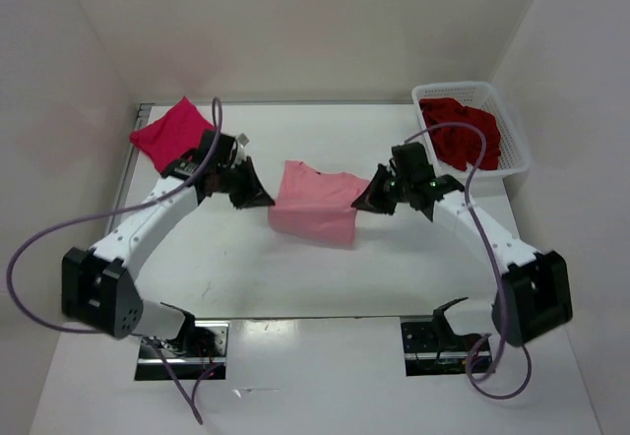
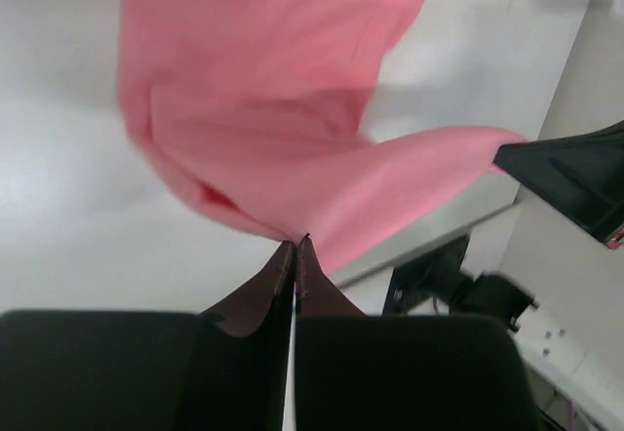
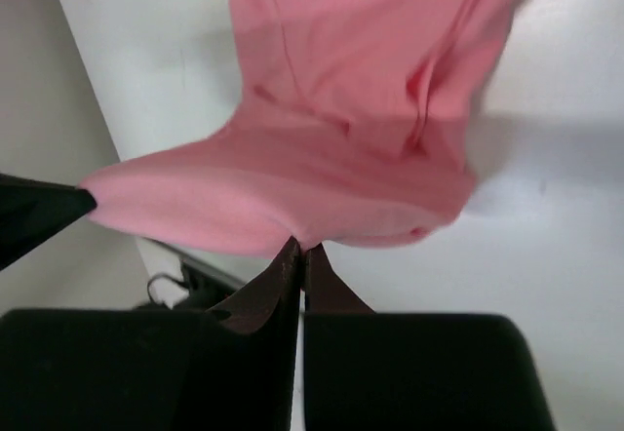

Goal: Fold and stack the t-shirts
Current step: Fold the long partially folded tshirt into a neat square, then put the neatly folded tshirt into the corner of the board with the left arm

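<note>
Top view, step: judged to be the first fold of the salmon pink t-shirt, which is at mid-worktop between the two arms.
Top view, tools: the left tool is clenched on the shirt's left end and the right tool on its right end.
Top view, axis: the long axis runs left to right, with the held edge raised and the rest draped down.
Top view, others: the crimson-pink t-shirt lies at the far left, and the dark red t-shirt is in the basket.
Left wrist view: the fingertips are pinched tight on a cloth corner, and the edge stretches away to the right tool.
Right wrist view: the same pinch, with the edge taut toward the left tool.
Next move, judged: carry both ends across together, level, and lay the edge down square before letting go.
</note>
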You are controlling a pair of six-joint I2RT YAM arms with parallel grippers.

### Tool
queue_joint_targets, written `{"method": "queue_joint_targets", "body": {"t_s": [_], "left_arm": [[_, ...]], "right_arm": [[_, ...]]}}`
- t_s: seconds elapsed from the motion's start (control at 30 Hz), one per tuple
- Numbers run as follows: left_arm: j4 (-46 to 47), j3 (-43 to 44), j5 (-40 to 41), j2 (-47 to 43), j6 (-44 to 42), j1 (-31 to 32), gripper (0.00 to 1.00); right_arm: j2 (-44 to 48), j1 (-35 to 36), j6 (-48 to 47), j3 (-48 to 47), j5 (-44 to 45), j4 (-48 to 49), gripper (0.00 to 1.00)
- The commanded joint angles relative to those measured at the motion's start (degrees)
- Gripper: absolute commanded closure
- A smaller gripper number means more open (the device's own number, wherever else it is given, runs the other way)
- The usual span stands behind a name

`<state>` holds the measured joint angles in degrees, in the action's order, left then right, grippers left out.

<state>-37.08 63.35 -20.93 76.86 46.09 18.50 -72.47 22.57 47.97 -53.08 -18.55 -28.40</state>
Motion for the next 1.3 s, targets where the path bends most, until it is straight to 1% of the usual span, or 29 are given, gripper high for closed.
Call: {"method": "queue_joint_targets", "body": {"t_s": [0.0,0.03,0.07,0.1,0.13,0.17,0.23,0.3,0.33,0.4,0.43,0.47,0.5,0.53,0.57,0.7,0.73,0.8,0.83,0.87,0.9,0.93,0.97,1.0,1.1,1.17,1.2,1.23,1.27], "left_arm": [[7.27,9.66,3.34,13.34,-2.14,-1.36,1.0],[8.33,12.38,3.87,16.36,-2.75,-1.36,1.0],[8.86,18.15,5.36,22.66,-2.76,-1.89,1.0],[8.87,20.99,6.85,25.76,-2.76,-1.89,1.0],[8.87,23.72,7.56,31.97,-3.36,-1.89,1.0],[8.87,28.88,7.57,34.82,-3.37,-2.76,1.0],[8.87,32.69,8.27,41.75,-2.67,-3.47,0.94],[9.65,36.83,6.87,44.59,-1.88,-4.61,0.89],[10.88,37.54,6.87,45.3,-1.01,-4.62,0.81],[11.59,39.38,6.34,45.84,-0.29,-4.62,0.76],[12.29,39.91,7.3,45.05,-0.29,-5.22,0.65],[12.3,39.92,7.91,44.35,0.31,-5.23,0.57],[13.08,39.05,8.62,42.6,0.32,-5.75,0.5],[13.78,38.17,9.15,41.54,0.32,-5.76,0.44],[13.79,36.77,9.15,40.57,0.32,-5.76,0.34],[17.04,26.05,6.35,36.0,-3.45,-6.37,0.2],[17.82,23.94,3.38,35.3,-4.07,-6.37,0.19],[19.49,17.44,1.16,35.29,-5.47,-6.37,0.15],[20.37,15.59,-0.76,35.29,-6.09,-5.76,0.13],[20.9,14.36,-1.65,35.29,-6.88,-5.76,0.12],[20.91,13.56,-2.36,36.33,-7.67,-5.76,0.11],[20.91,13.55,-3.06,37.21,-9.16,-5.15,0.11],[20.91,13.55,-4.46,39.05,-9.95,-5.14,0.09],[20.91,13.55,-4.99,39.94,-11.27,-5.14,0.08],[20.91,16.36,-5.52,43.37,-12.51,-4.09,0.08],[20.91,18.55,-6.14,45.38,-13.13,-3.04,0.08],[20.91,19.34,-6.14,46.09,-13.65,-3.03,0.15],[20.91,20.14,-6.14,47.58,-13.65,-2.34,0.21],[20.91,20.93,-6.66,48.46,-13.65,-1.72,0.29]], "right_arm": [[-9.51,-4.71,-7.69,-7.46,-0.61,3.61,1.0],[-14.84,-6.99,-8.49,-10.96,-0.61,4.92,1.0],[-17.42,-7.97,-9.2,-12.73,-0.61,4.94,1.0],[-19.97,-8.85,-9.99,-14.49,-0.61,4.94,1.0],[-24.69,-10.34,-11.13,-17.64,-0.61,5.46,1.0],[-26.83,-10.96,-11.14,-18.89,0.6,6.25,1.0],[-32.61,-12.37,-11.75,-22.32,1.49,6.96,0.98],[-35.45,-12.98,-11.75,-25.3,2.54,7.48,0.96],[-36.33,-12.99,-11.23,-26.01,3.16,8.01,0.94],[-37.75,-12.99,-10.7,-28.3,3.16,8.01,0.82],[-37.75,-12.99,-10.09,-28.31,2.47,8.62,0.76],[-37.14,-12.29,-10.08,-28.83,2.46,8.63,0.63],[-36.52,-11.76,-10.08,-28.83,2.98,8.63,0.59],[-34.78,-10.97,-10.08,-28.83,3.51,8.02,0.55],[-33.63,-10.97,-10.08,-28.83,3.52,8.01,0.52],[-26.51,-9.92,-10.08,-23.05,4.04,8.54,0.49],[-25.11,-9.91,-10.08,-20.42,4.04,8.54,0.47],[-21.32,-9.91,-10.08,-18.04,4.04,8.54,0.47],[-19.22,-9.91,-10.08,-15.59,3.09,9.15,0.51],[-18.16,-9.91,-10.08,-14.61,2.55,9.15,0.57],[-17.28,-9.91,-9.48,-13.73,2.55,9.16,0.73],[-16.4,-9.91,-9.47,-11.98,2.03,9.16,0.85],[-14.82,-9.3,-9.47,-11.18,1.41,9.16,0.95],[-14.03,-9.3,-9.47,-9.78,1.41,9.16,1.0],[-12.09,-8.77,-8.94,-7.92,1.41,9.16,0.98],[-11.56,-8.77,-8.94,-7.21,0.7,9.68,0.91],[-11.56,-8.77,-8.94,-6.6,-0.08,9.68,0.86],[-11.56,-8.77,-8.94,-6.08,-0.09,9.68,0.78],[-11.56,-8.77,-8.33,-6.07,-0.09,10.29,0.74]]}}
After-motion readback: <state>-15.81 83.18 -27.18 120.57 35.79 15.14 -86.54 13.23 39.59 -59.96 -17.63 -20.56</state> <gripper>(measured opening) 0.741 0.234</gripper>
